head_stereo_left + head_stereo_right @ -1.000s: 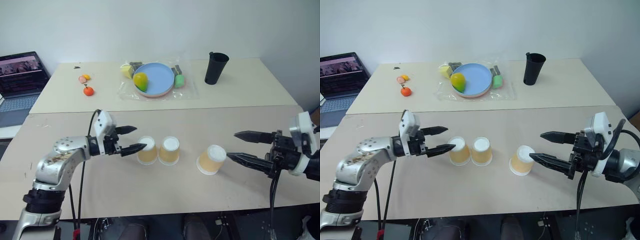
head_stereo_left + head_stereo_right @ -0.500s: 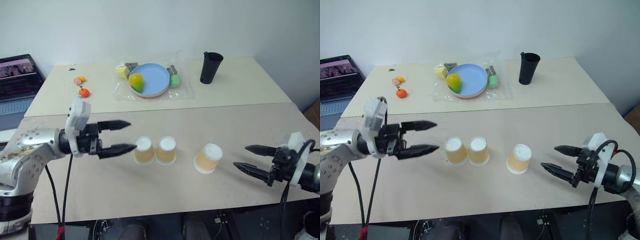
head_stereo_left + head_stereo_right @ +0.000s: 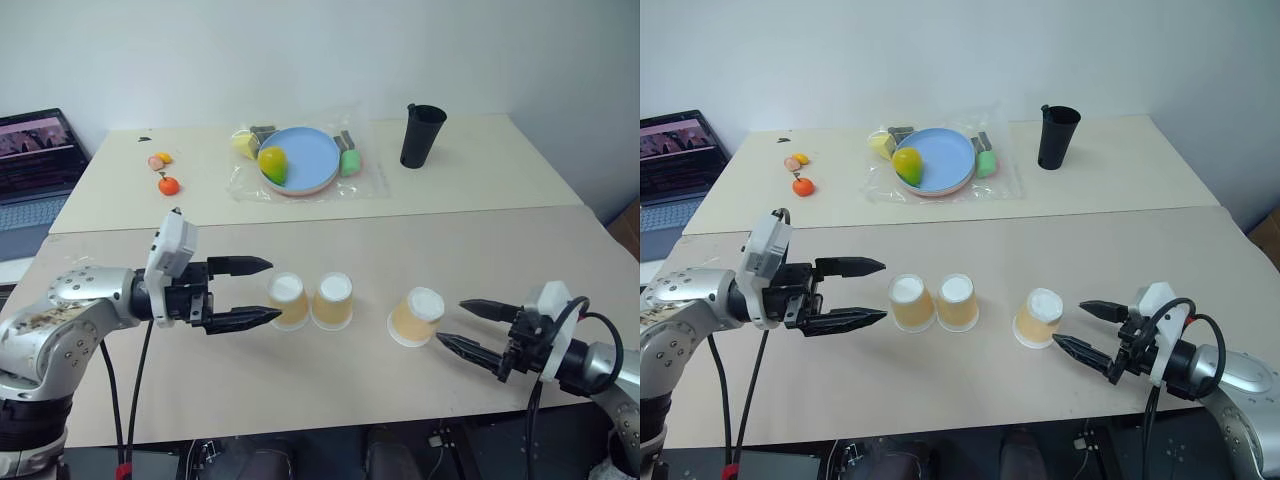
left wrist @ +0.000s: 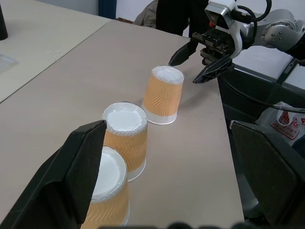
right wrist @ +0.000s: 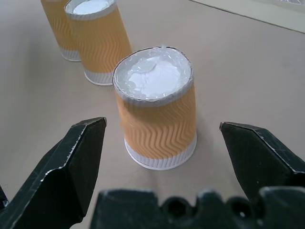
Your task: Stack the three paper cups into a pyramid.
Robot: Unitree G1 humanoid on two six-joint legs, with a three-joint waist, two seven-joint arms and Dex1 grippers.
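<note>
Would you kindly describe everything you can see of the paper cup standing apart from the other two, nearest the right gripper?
The lone paper cup is a small tapered cup with tan-orange, zigzag-ribbed sides, standing upside down on the beige table, white flat base up and white rim down. Nothing touches it but the table. It stands apart from the other two cups, and the open right gripper points at it from just short.

two beige tables (image 3: 480,190) against a white wall (image 3: 300,50).

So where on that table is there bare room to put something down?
Bare tabletop lies between the pair of cups and the lone cup, and behind all three, up to the seam. The near strip is bare too; the left claw is beside the pair, right claw at the lone cup.
</note>
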